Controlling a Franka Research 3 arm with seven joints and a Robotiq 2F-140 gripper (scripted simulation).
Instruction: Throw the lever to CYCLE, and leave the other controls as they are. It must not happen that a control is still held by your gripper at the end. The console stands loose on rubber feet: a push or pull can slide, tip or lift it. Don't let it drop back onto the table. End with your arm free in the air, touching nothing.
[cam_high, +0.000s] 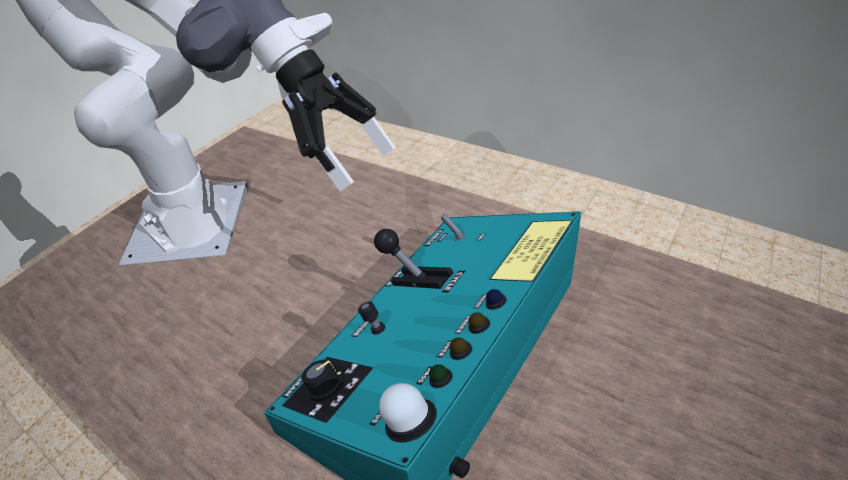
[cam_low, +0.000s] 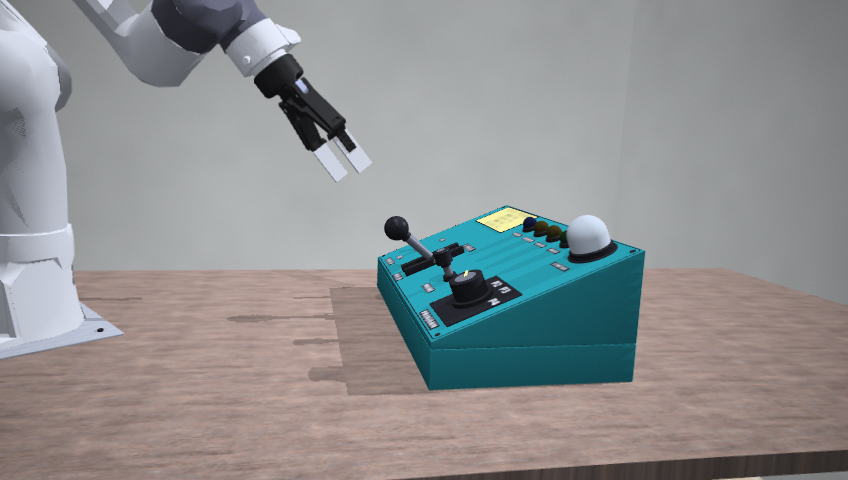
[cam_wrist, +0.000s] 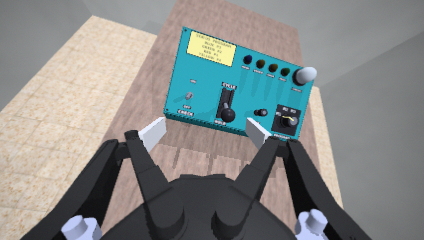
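Glossy white rounded arm (cam_high: 127, 107), dark grey wrist joint (cam_high: 214, 29), black linkage tool (cam_high: 361, 159) carrying white pads (cam_high: 378, 135), grey bolted base plate (cam_high: 233, 196)

The surface (cam_low: 178, 380) looks like brown wood with streaked grain and a matt finish. Around it the floor (cam_high: 684, 220) shows speckled beige stone tiles. The console (cam_low: 535, 321) has a smooth teal casing, painted-looking, with a faint sheen. Its lever (cam_high: 399, 254) has a grey metal-like shaft under a glossy black ball. The large dome (cam_high: 404, 408) at the near end looks like smooth white plastic. The arm's base plate (cam_high: 133, 255) is pale grey, metal-like, finely ribbed. The arm (cam_high: 119, 113) shells are smooth white, slightly glossy.
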